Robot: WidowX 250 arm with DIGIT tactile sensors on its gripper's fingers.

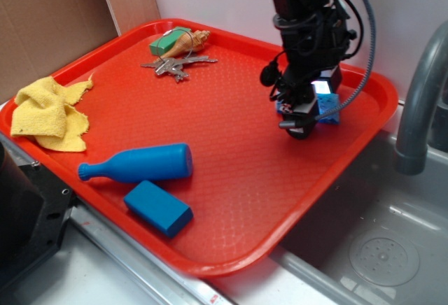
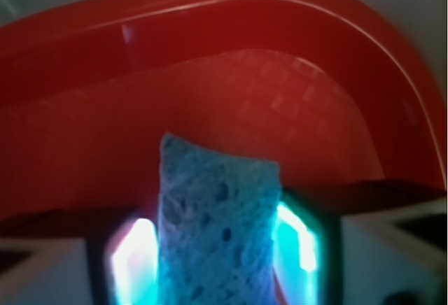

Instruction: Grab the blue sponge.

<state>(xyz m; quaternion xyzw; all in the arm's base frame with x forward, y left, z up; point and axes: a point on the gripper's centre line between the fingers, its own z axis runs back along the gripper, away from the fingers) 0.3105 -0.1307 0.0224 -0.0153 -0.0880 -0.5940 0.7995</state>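
Progress is looking well advanced: the gripper is sitting down at the far right corner of the red tray, and its jaws are closing in on the blue sponge from both sides. In the wrist view the sponge is filling the gap between the two lit fingers, with its porous face standing up past them and its flanks appearing to be touching both, so the jaws are narrowed to the sponge's width and seem to be gripping it. From the exterior view the sponge is showing only partly behind the gripper, near the tray's rim. Whether it is resting on the tray or already raised off it cannot be told. I judge that only a firm squeeze and a lift are remaining. The blue pin and the blue block are lying well apart, untouched.
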